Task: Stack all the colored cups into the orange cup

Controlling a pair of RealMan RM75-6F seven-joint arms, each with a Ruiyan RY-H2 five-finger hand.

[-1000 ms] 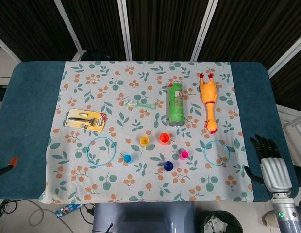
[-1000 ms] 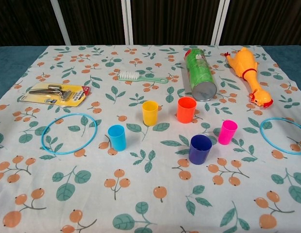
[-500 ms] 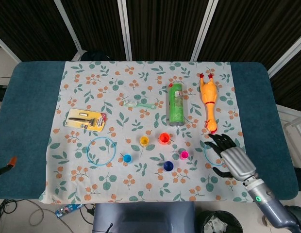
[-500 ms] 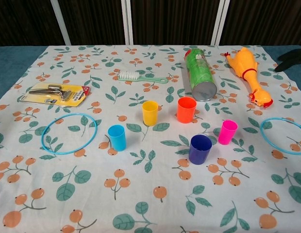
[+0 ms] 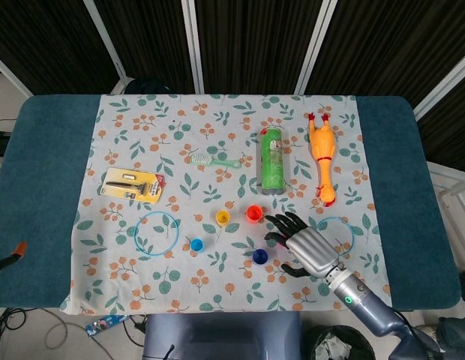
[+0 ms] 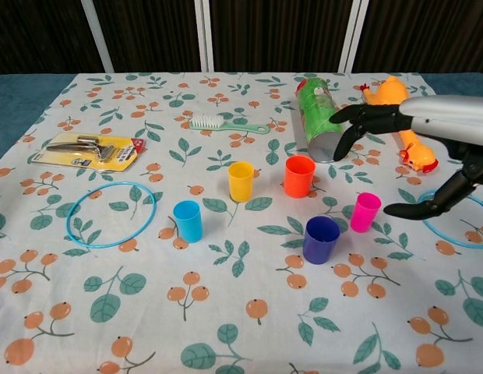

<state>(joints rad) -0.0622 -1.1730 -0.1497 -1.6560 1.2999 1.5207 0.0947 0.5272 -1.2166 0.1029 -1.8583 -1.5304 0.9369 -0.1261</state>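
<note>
While my right hand [image 6: 428, 148] hangs spread and empty, the pink cup [image 6: 364, 211] stands upright just beneath its fingers (nearest of the lot); the orange cup [image 6: 299, 175] sits beyond the fingertips, toward my left.

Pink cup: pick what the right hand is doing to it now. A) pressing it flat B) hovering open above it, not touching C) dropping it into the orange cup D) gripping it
B: in the chest view the right hand hangs with fingers spread over the pink cup, which stands upright and free on the cloth, apart from the orange cup.
</note>
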